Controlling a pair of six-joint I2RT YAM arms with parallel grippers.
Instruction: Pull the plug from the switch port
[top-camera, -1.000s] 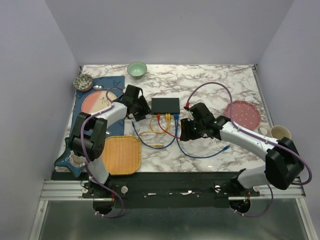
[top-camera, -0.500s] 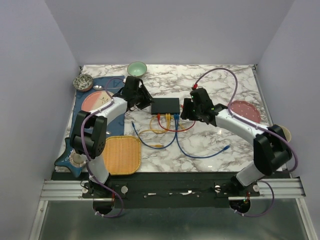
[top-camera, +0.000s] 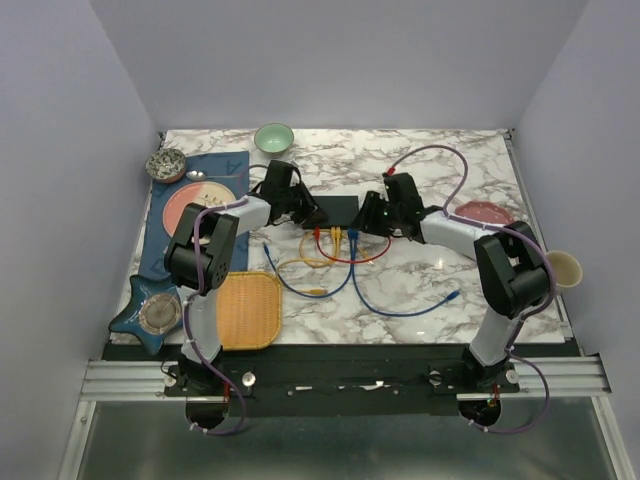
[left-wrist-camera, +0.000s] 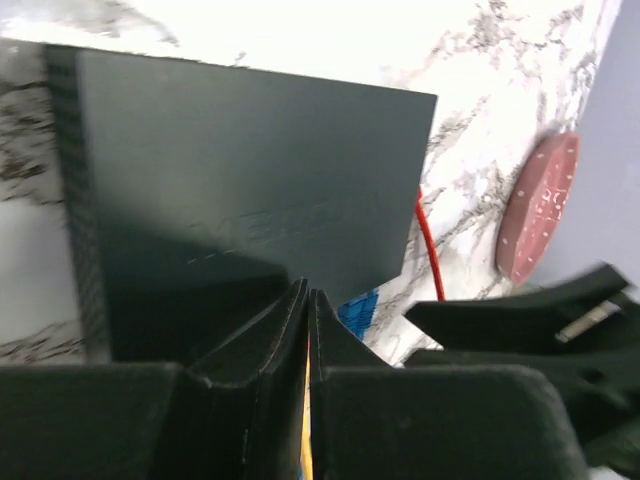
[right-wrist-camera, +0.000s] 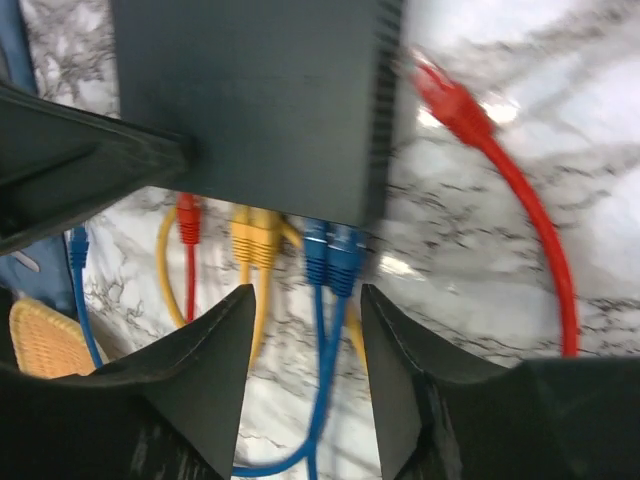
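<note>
The black switch lies flat near the middle of the marble table, and its row of ports faces the robot. Along this edge sit a red plug, two yellow plugs and two blue plugs, all pushed in. Which one is meant I cannot tell, but the right gripper is lined up with the blue pair. Such a plug is probably small, light and of hard plastic, while its cable is soft and gives no firm hold. So I judge it better to pinch the plug body itself, close to the box, and to pull straight out along the table. The box looks light and may slide with the plug if nothing holds it down. The right gripper's fingers stand apart, one on each side of the blue plugs, touching nothing that I can see. The left gripper has its fingers pressed together with nothing between them, at the left end of the box; whether the tips press on it is not clear.
</note>
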